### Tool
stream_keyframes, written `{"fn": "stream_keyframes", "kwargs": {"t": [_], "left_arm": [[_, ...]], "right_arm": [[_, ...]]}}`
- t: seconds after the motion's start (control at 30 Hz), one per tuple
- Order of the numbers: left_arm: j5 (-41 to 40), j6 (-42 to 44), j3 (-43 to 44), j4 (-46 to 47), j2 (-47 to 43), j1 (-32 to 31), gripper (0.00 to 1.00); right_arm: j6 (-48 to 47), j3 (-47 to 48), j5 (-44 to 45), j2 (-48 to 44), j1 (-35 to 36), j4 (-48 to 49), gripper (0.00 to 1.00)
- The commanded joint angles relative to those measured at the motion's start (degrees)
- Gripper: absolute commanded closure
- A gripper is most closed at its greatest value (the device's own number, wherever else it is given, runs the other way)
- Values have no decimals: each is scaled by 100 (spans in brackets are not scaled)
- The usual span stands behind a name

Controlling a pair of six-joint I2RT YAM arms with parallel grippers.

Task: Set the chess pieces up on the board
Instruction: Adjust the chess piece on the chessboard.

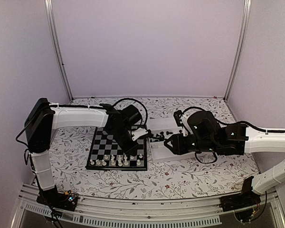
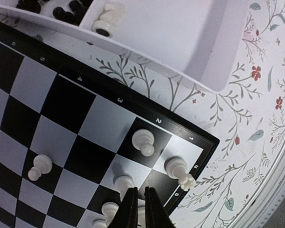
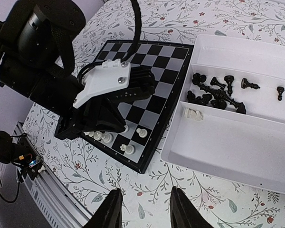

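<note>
Left hand, shut and empty, is hovering over the board — knight is lying beyond in the tray; right hand half-open, empty.

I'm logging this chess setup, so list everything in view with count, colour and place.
board: one, black and pale grey checks, left of the tray
white chess pieces: several, count unclear, white, on the board's near rows
black chess pieces: about nine, black, clustered in the tray's far compartment
lone white piece: one, white, in the tray's near compartment by the divider
tray: one, white, right of the board
tablecloth: one, pale floral print, under everything
left gripper: one, black, shut, low over the board's near right corner
right gripper: one, black, open and empty, raised near the tray
</note>
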Motion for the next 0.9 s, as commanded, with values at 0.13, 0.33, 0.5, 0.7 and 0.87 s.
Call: {"fn": "stream_keyframes", "kwargs": {"t": [0.13,0.33,0.5,0.7,0.87], "left_arm": [[-541,-524,453,25,-210,269,79],[-612,-980,692,-215,97,555,72],[-544,-1042,815,-315,288,618,69],[-552,-1025,869,-380,527,658,68],[-601,-1009,900,-392,659,692,70]], "right_arm": [[-80,245,73,133,-29,17,64],[-127,259,44,176,-38,14,64],[-119,242,37,162,-51,14,64],[-75,216,40,151,-50,14,64],[-50,189,64,124,-50,15,64]]}}
